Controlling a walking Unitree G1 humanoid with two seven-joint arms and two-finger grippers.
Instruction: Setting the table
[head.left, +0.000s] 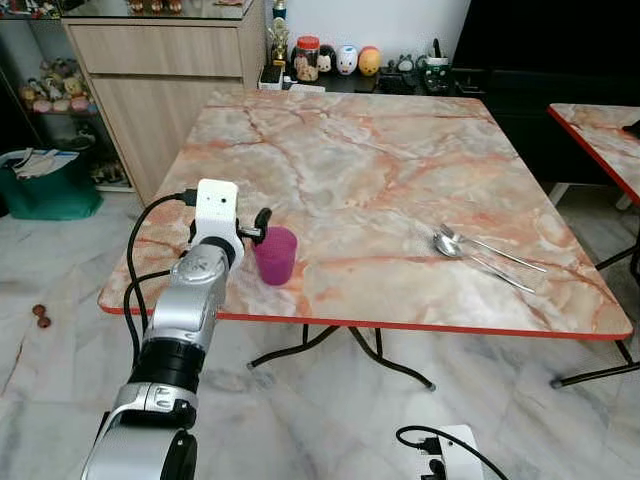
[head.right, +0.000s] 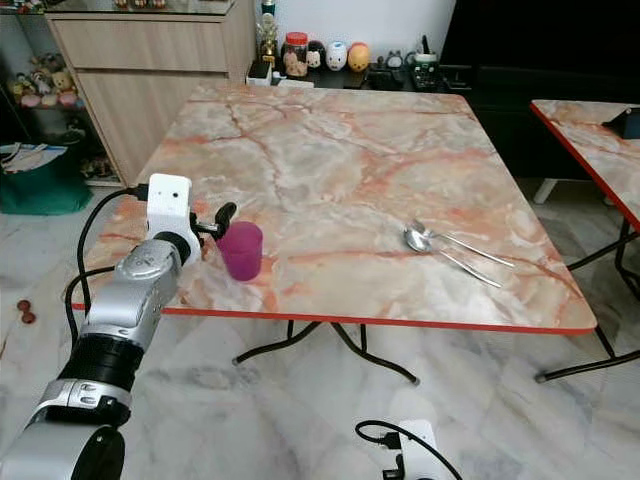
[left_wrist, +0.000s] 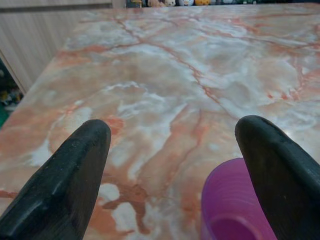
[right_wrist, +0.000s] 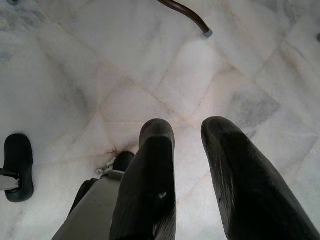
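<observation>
Purple cup (head.left: 275, 255) upright near table (head.left: 400, 150) edge; two spoons (head.left: 470, 252) together

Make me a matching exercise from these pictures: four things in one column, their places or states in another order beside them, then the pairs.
Things:
1. purple cup
2. two spoons
3. left gripper
4. right gripper

Places or states:
A. hanging over the floor tiles
B. lying on the table's right part
C. open, beside the cup
D. upright near the table's front left edge

Pairs: 1-D, 2-B, 3-C, 4-A
</observation>
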